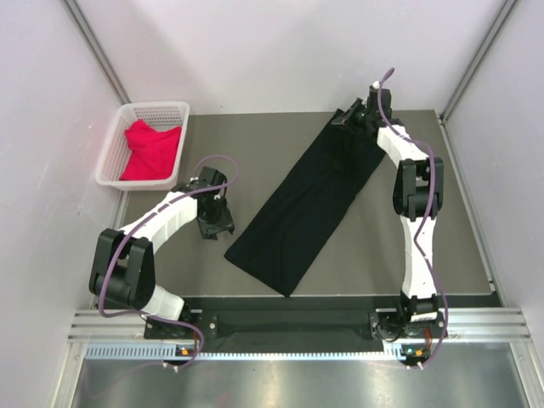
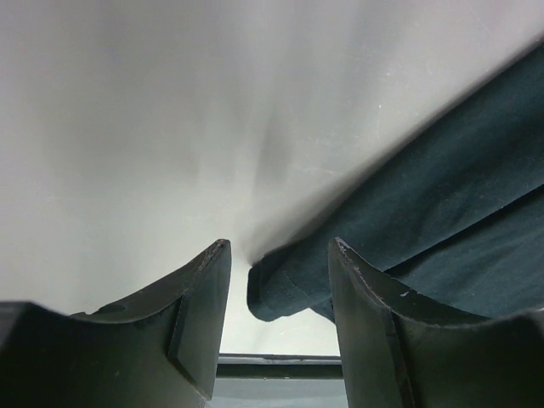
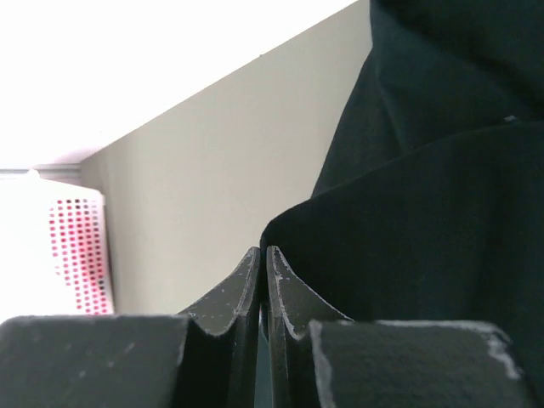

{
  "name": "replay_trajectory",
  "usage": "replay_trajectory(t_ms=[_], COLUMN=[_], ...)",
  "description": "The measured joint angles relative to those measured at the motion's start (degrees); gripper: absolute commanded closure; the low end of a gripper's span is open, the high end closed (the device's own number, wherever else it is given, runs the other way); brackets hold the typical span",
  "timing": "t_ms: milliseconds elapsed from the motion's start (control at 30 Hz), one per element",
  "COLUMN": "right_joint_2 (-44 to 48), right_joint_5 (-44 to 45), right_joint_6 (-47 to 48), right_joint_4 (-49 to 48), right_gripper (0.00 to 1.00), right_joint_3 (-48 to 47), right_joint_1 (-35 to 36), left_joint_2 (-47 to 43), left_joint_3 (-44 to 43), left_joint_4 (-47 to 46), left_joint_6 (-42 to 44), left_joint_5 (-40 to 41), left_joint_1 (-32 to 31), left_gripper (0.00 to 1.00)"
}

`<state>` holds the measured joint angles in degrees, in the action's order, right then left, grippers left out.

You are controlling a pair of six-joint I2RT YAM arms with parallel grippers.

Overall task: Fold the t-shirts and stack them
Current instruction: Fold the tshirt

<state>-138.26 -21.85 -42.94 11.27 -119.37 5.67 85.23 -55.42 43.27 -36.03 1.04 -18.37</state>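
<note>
The black t-shirt lies folded into a long strip across the table, from the near middle to the far right. My right gripper is shut on its far corner and holds it slightly raised. My left gripper is open and low, just left of the shirt's near corner, which lies below the fingers without contact. The red-pink t-shirt lies crumpled in the white basket at the far left.
The basket also shows in the right wrist view. White enclosure walls stand at the left, back and right. A black strip and a metal rail run along the table's near edge.
</note>
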Motion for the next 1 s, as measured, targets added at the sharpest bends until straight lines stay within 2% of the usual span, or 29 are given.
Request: replay_trajectory(t_ms=[633, 1000], right_joint_2=[-10.7, -12.8], right_joint_5=[-2.4, -2.6], right_joint_6=[-21.7, -25.9], right_joint_4=[-16.5, -19.5], right_gripper=[0.92, 0.91], right_joint_3=[-4.8, -5.6], right_joint_1=[2.1, 2.0], left_joint_2=[-0.1, -0.1], left_joint_3=[0.8, 1.3], left_joint_4=[-0.4, -0.5], left_joint_6=[0.0, 0.0], left_joint_5=[-0.4, -0.4], left_joint_1=[1.3, 2.0], left_gripper=[0.46, 0.46])
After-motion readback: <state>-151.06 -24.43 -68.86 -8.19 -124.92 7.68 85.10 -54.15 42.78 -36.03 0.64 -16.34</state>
